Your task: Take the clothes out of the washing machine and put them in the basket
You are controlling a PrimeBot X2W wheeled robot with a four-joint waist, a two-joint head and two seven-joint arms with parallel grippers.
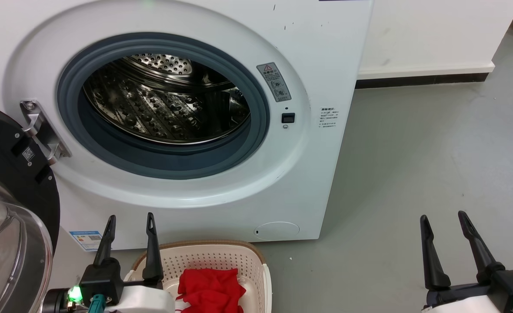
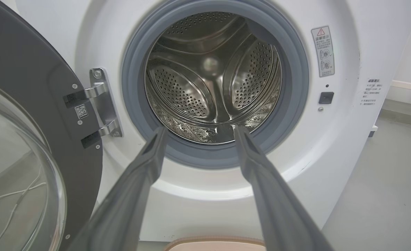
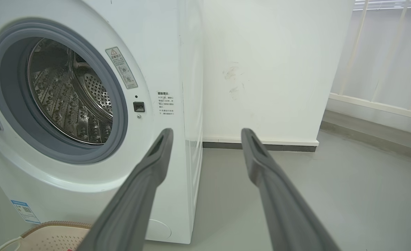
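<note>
The left gripper (image 1: 130, 216) has its two fingers apart and holds nothing. It hangs in front of the washer (image 1: 326, 174), low, under the grey rim (image 1: 261, 130), with the fingers pointing at the washer's front. In the left wrist view the fingertips frame the bottom of the drum (image 2: 212, 80), so the opening lies straight ahead and a little up from this gripper. The right gripper (image 1: 443, 215) is also spread and empty. It is past the washer's right edge, over the floor (image 1: 413, 152), and it points beside the washer's right corner, not into it.

The drum shows only shiny steel and no fabric. In the head view its lowest front part is hidden behind the grey rim.

The clothes (image 1: 211, 289) lie as a crumpled red heap in the basket (image 1: 221, 245), which stands on the floor close before the washer's front, under the grey rim. I cannot give the heap a long axis. It lies just to the right of the left gripper and lower than it. The right gripper is well apart from it.

I judge the task to be near its end. If the drum needs one more check, the left arm is the nearer one, with a straight reach forward and up. The door (image 1: 0, 161) stands open at the washer's left side, close to this arm, so the reach should avoid it.
</note>
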